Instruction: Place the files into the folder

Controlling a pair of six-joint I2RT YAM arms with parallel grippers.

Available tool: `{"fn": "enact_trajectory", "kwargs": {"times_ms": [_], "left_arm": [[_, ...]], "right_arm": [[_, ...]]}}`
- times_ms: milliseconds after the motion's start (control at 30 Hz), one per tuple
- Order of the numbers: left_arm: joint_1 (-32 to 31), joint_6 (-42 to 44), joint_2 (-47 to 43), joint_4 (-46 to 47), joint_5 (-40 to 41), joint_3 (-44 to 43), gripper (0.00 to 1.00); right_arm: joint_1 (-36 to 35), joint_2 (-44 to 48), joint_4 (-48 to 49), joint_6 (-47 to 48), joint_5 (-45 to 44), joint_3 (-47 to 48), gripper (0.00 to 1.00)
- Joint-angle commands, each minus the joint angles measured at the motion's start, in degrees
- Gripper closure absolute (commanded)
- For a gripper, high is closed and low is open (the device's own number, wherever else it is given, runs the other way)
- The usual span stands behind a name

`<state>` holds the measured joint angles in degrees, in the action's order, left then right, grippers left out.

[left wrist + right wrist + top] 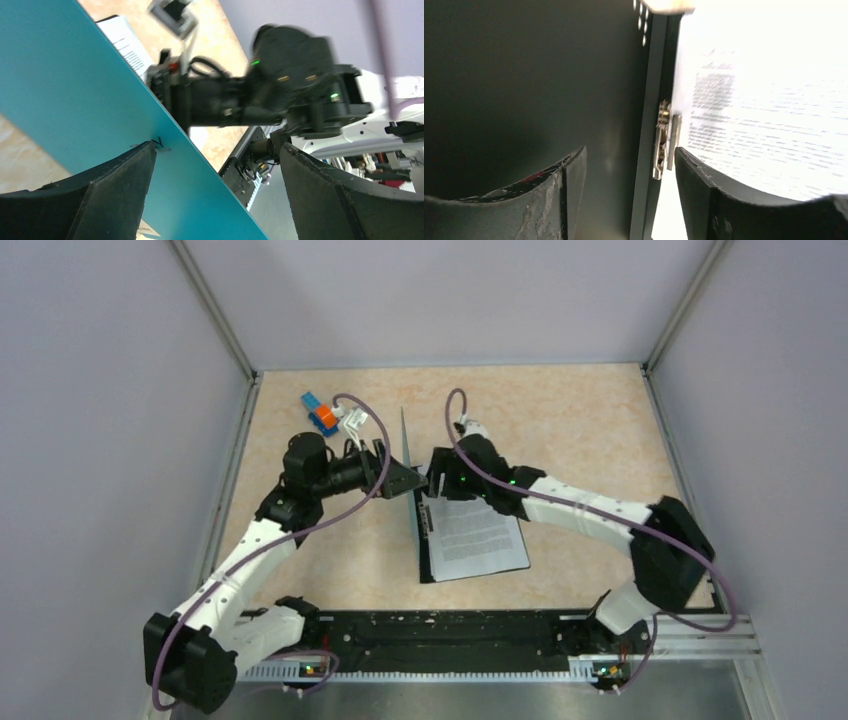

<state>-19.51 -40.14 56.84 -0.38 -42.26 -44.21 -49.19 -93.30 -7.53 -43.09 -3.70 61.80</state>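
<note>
Upright folder (75, 100) (files (475, 535) inside) — left gripper (217, 146) beside.

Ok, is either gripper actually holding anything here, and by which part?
Nothing is gripped. The left gripper is open, the raised cover of the folder apparently leaning on one of its fingers; the right gripper is open by the spine clip.
</note>
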Motion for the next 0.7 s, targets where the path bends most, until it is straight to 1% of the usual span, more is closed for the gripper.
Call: {"fn": "enact_trajectory", "kwargs": {"times_ms": [0,200,333,500,667], "left_arm": [[-5.6,3.0,2.7,6.8,0.4,-4.8,0.01],[-11.9,3.8,9.9,10.4,3.5,-7.8,0.01],[-15.5,3.8,15.7,12.1,5.8,-10.1,0.01],[-18.9,3.6,24.2,13.5,8.9,-12.5,0.01],[-21.8,2.7,31.8,14.9,11.1,-12.7,0.01]], "right_arm": [[3.6,14.0,-4.9,3.6,-8.3,-2.2,0.33],[7.6,30.2,-14.0,7.6,-22.3,-3.8,0.18],[8.0,36.7,-19.9,11.4,-30.1,-1.5,0.12],[8.0,41.3,-22.9,13.1,-32.5,-0.6,0.09],[8.1,42.0,-23.4,13.0,-32.3,-2.2,0.08]]}}
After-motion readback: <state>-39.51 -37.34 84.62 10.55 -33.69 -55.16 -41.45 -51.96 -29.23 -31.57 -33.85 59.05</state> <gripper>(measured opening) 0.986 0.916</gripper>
